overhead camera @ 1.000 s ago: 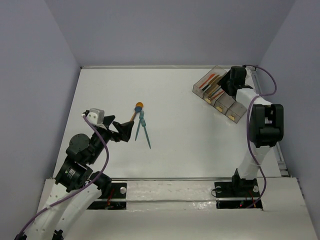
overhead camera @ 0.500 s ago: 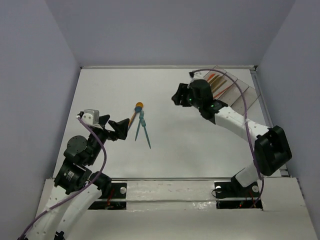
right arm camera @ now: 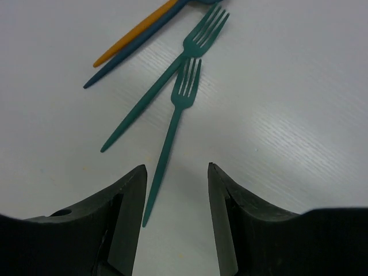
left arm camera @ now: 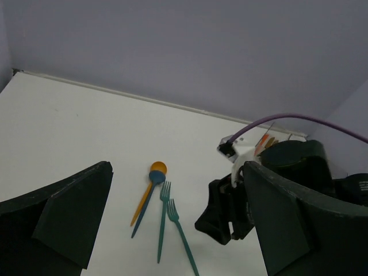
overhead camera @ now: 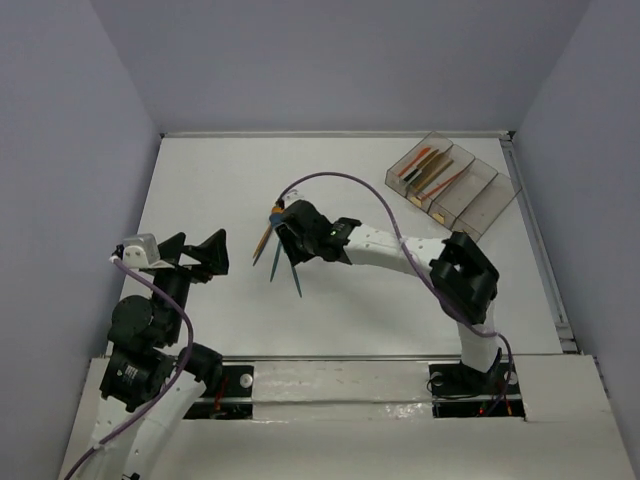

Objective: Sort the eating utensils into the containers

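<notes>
Hovering | right gripper part-open, empty | teal fork handle seemingly between jaws

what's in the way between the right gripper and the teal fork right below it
Nothing visible. The right gripper hangs open over the handle of the nearer teal fork, with only bare table around it. The second fork seems to touch it only up at the tines.

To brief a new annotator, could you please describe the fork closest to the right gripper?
On the white table, look just ahead of the right gripper, beside two spoons. Of the two teal forks there, it is the fork whose handle points into the gap between the gripper's fingers, its tines beside the other fork's neck.
</notes>
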`<state>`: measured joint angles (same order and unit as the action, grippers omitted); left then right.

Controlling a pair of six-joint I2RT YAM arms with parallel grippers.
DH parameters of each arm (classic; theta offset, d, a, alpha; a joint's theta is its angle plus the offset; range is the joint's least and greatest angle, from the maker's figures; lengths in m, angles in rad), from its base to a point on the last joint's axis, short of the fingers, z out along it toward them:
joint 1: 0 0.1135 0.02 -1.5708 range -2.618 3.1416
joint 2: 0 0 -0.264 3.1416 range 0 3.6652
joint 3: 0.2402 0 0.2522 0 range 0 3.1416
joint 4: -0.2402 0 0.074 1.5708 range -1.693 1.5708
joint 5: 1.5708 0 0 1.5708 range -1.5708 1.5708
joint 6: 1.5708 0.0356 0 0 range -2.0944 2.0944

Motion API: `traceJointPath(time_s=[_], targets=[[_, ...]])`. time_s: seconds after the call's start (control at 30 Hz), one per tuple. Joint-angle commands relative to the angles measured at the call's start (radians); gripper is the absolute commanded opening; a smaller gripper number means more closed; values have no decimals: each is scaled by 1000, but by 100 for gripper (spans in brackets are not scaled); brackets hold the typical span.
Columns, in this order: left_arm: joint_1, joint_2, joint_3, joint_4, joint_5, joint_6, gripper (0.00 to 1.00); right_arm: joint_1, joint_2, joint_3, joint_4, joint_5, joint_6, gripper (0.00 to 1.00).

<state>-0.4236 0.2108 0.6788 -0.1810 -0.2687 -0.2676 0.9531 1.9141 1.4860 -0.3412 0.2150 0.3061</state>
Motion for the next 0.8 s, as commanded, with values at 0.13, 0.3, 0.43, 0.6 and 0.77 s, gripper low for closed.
traceJointPath(time_s=[0.13,0.3,0.43,0.6,0.77], targets=[[3,10,-1,40,51,4,99,61,178,184,-153,14,-22,51],[3,6,-2,41,65,5,99,61,236,209,-157,24,-1,48],[3,13,-4,43,83,8,99,61,281,212,-162,46,24,30],[3,12,-4,45,91,10,99,61,289,191,-164,93,70,11],[3,12,-4,48,100,11,99,61,252,148,-157,119,93,0]])
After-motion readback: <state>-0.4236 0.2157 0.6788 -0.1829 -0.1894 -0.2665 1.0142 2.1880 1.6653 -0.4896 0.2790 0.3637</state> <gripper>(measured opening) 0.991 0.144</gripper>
